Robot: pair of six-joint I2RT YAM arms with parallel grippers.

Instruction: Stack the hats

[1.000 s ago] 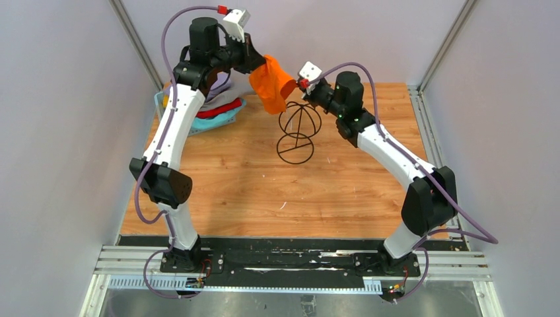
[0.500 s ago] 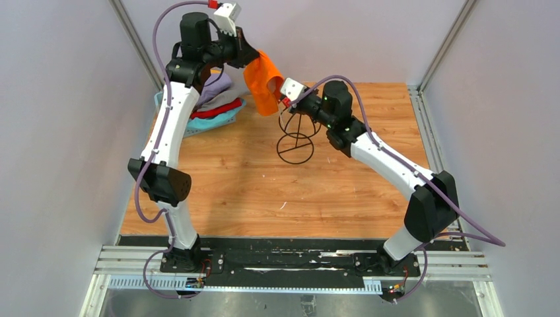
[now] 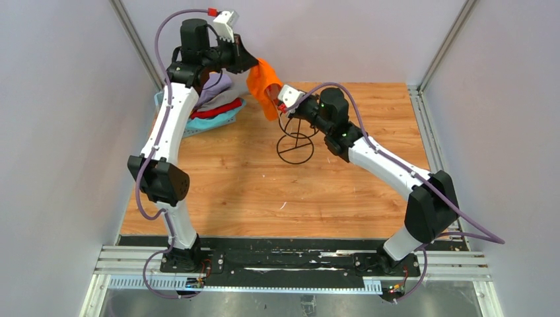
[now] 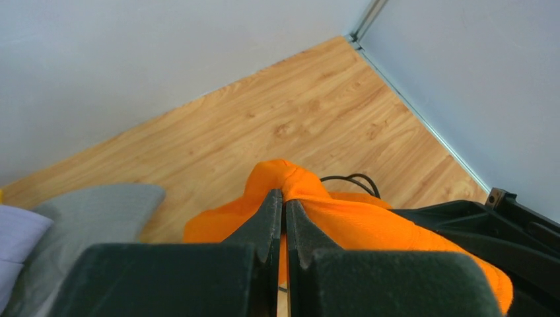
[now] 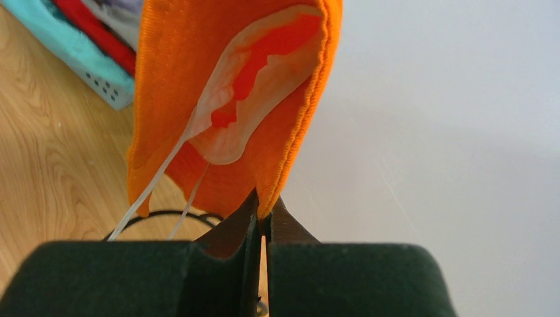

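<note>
Item: table (image 3: 251, 191), with the black wire stand (image 3: 297, 135) upright near its middle and taken as the reference for all places below.

Right claw (image 3: 275, 104): just above the stand's dome, on its far-left side. It was clenched on the lower hem of the orange hat (image 3: 263, 82). The wrist view showed the jaws pinched tight on the brim edge, with the pale lining and two cords hanging down.

Orange hat: off the table, above and just far-left of the stand, stretched between both claws. Its long axis ran from the high, far grip down to the low grip nearest the stand.

Left claw (image 3: 251, 63): higher and farther from the stand, clamped on a fold of the hat's upper edge.

Judgement: the right claw was the nearer arm. The hat's mouth needed to open over the dome.

Spare hats (image 3: 221, 99): lavender, grey and red, piled in the basket (image 3: 191, 127) well left of the stand.

Not made out: which way the hat's mouth faced, the dome top behind the right claw, and the part of the pile behind the left arm.
</note>
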